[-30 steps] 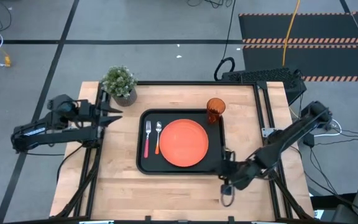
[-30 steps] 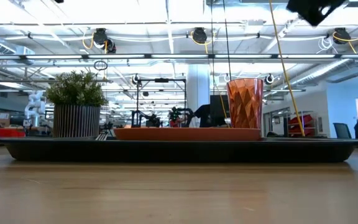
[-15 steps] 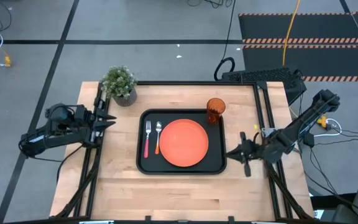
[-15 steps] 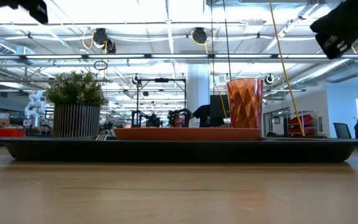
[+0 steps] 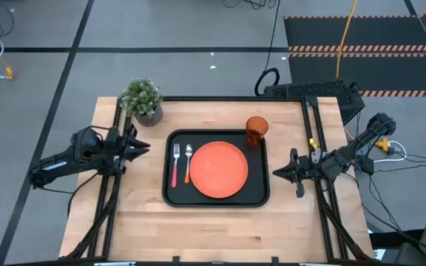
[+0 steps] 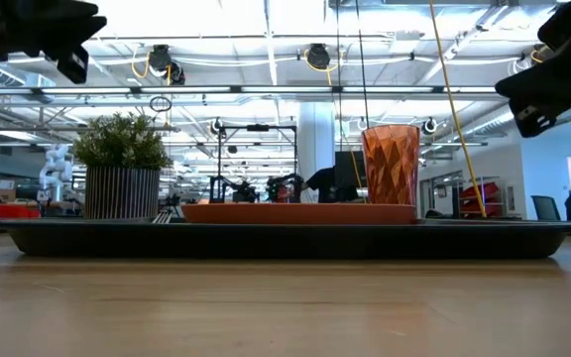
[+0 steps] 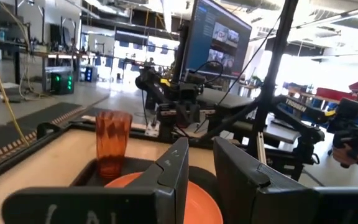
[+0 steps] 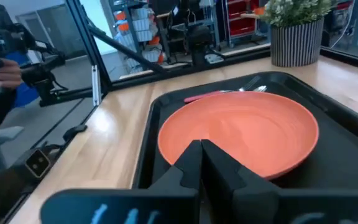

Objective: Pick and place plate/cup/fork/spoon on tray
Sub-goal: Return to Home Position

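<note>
Tray [image 5: 170,193] mid-tabletop carries plate [image 5: 217,169], fork [image 5: 174,166], spoon [image 5: 188,162], cup [image 5: 256,131] in its corner | we see left gripper [image 5: 139,142] by left edge, narrowly parted | right gripper [image 5: 277,172] near right edge, fingers together

tray [image 5: 214,201] mid-desk [image 5: 198,233], plate [image 5: 219,169] in its middle, fork [image 5: 174,164] then spoon [image 5: 188,162] left of plate, cup [image 5: 256,131] in far right corner, plant [image 5: 141,98] behind, left

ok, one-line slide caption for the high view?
All set: plate, cup, fork and spoon on the tray, left gripper and right gripper off to either side, holding nothing.
</note>
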### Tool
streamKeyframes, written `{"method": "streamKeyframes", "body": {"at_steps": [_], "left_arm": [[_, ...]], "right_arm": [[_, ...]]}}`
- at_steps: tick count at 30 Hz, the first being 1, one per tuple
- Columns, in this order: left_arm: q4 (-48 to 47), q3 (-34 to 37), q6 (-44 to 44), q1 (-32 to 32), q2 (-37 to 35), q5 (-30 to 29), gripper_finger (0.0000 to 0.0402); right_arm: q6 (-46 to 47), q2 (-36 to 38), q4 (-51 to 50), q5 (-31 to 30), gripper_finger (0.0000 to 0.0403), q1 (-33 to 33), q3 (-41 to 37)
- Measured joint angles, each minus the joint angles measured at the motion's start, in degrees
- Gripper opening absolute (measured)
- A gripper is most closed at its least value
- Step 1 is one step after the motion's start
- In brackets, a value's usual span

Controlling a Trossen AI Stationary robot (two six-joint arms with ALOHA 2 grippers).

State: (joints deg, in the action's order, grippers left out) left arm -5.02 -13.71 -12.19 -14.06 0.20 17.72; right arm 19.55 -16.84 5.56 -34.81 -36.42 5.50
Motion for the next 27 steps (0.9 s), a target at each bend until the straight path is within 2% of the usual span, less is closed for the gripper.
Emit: {"method": "streamKeyframes", "body": {"at_steps": [7,14,19,23,27], "left_arm": [[0.6,3.0,-0.4,0.0,0.0,-0.9,0.0081],[12.7,11.9,-4.7,0.0,0.1,-11.7,0.0081],[5.7,13.0,-3.5,1.2,0.7,-17.9,0.0081],[5.9,13.1,-2.9,5.3,1.2,-18.6,0.0081],[6.5,13.1,-3.4,9.9,1.5,-22.9,0.0081]], "right_arm": [[0.0,2.2,-0.1,0.0,0.0000,0.4,-2.3],[-0.6,2.2,-0.4,-6.4,0.0000,0.4,-2.6],[-1.3,2.2,-0.7,-14.5,0.0000,0.4,-2.6],[-1.4,2.2,-0.9,-13.8,0.0000,1.3,-2.6],[-2.1,1.8,-1.3,-11.5,0.0000,2.3,-2.8]]}}
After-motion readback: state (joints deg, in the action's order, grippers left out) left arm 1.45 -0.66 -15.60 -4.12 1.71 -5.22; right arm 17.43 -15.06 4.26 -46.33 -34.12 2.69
